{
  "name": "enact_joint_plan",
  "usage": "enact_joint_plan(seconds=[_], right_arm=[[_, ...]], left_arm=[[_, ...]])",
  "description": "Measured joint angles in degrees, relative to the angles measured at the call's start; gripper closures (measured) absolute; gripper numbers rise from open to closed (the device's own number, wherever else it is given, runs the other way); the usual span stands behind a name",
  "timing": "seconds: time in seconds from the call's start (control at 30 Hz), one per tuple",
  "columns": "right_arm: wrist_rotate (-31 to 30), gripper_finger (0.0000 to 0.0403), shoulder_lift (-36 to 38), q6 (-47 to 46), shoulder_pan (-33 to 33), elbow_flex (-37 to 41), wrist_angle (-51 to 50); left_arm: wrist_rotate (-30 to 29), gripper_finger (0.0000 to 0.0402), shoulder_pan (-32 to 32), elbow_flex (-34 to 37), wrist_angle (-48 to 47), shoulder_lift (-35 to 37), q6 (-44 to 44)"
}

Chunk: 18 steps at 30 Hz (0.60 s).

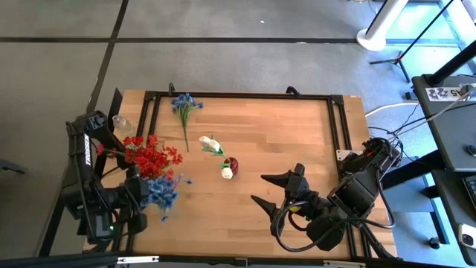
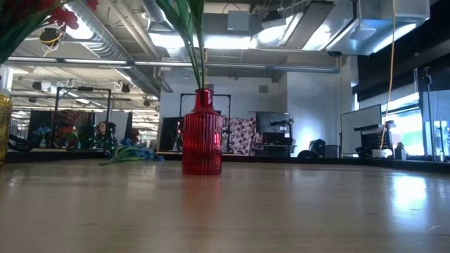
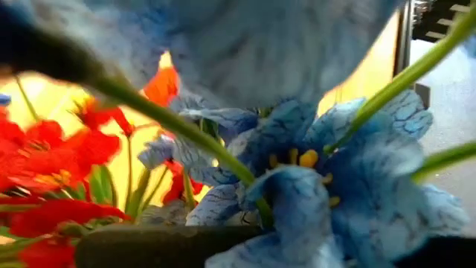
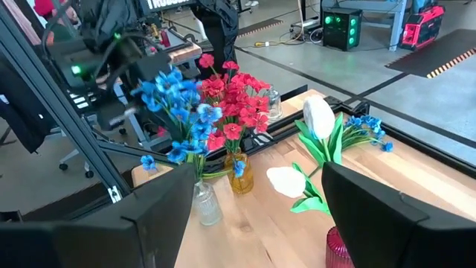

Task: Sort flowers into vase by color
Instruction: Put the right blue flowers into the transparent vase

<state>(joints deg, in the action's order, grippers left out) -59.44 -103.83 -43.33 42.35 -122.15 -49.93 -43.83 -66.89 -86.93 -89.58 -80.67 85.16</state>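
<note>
Four vases stand on the table. A red ribbed vase [image 2: 202, 133] holds white tulip-like flowers [image 1: 213, 144] [image 4: 320, 119]. An amber vase [image 4: 239, 175] holds red sprigs [image 1: 151, 156] [image 4: 236, 100]. A clear vase [image 4: 207, 205] holds blue sprigs [image 1: 161, 190] [image 4: 178, 104]. One more blue sprig [image 1: 184, 106] [image 4: 364, 126] lies flat on the table near its far edge. My left gripper [image 1: 135, 195] is right behind the blue blooms, which fill the left wrist view [image 3: 312, 171]. My right gripper [image 1: 269, 190] [image 4: 275, 223] is open, near the table's near edge, to the right of the red vase.
An empty clear glass vase [image 1: 121, 121] [image 4: 274, 104] stands at the table's far left corner behind the red sprigs. A black frame [image 1: 245, 95] runs along the far and side edges. Bare wood [image 1: 282, 138] lies between the red vase and the right rail.
</note>
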Motion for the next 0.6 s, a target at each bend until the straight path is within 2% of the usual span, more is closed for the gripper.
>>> enact_joint_plan(seconds=[0.2, 0.6], right_arm=[[0.04, 0.0107, 0.0, -0.14, 0.0, 0.0, 0.07], [0.09, 0.0107, 0.0, -0.11, 0.0, 0.0, -0.55]], left_arm=[[1.01, 0.0397, -0.76, 4.87, 4.78, 0.07, 0.17], [0.18, 0.0383, -7.3, 14.69, 10.53, 0.09, 0.01]])
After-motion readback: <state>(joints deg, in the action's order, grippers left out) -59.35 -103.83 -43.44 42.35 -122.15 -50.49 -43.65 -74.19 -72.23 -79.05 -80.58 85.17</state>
